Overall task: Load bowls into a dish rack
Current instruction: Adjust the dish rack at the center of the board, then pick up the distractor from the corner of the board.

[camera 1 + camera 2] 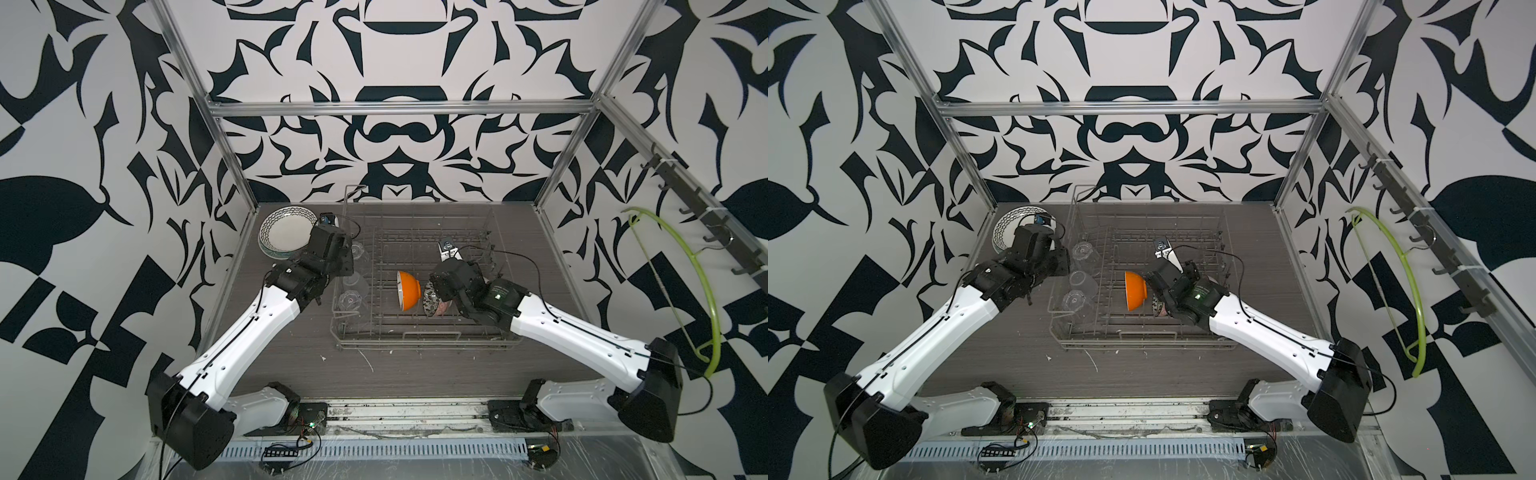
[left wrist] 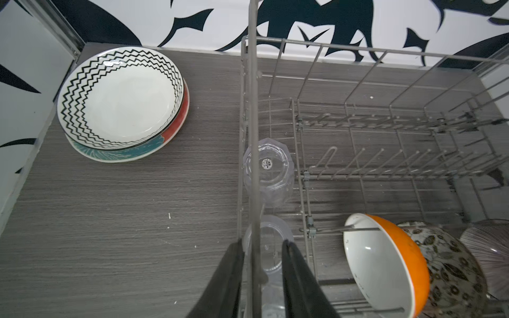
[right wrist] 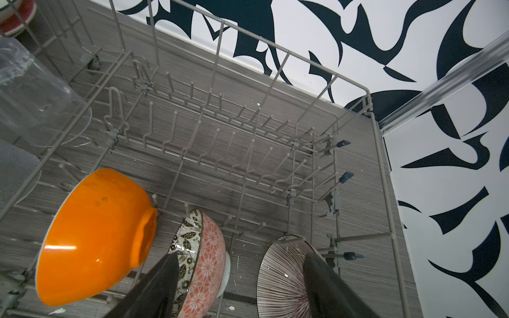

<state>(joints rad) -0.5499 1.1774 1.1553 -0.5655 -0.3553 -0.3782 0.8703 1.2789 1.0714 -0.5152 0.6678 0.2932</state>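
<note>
I count three bowls inside the dish rack (image 1: 424,337), standing on edge among the tines of its near row; the orange bowl (image 3: 93,236) is nearest the glasses (image 2: 268,170), the floral bowl (image 3: 203,256) is just beside it, and the striped bowl (image 3: 283,278) sits a little apart towards the rack's right wall. My right pincer (image 3: 241,257) hangs low over that row with its jaws wide apart and nothing between them but the gap separating the floral and striped bowls; whether its outer finger brushes the striped bowl's rim I cannot tell. My left pincer (image 2: 263,243) is at the rack's left wall, jaws partly apart and straddling an upright side wire without clamping it, so far as the wrist view shows. On the bench (image 2: 110,234) only the stacked bowls (image 2: 121,96) lie outside the rack, and they are still part of this job; so I judge the loading not done and the step in hand to be the left arm's move to the stack for the next bowl. The next move calls for lifting the right arm straight up, clear of both rims, before any swing; the left must rise off that wire first, or I risk dragging the rack and toppling the bowls.
</note>
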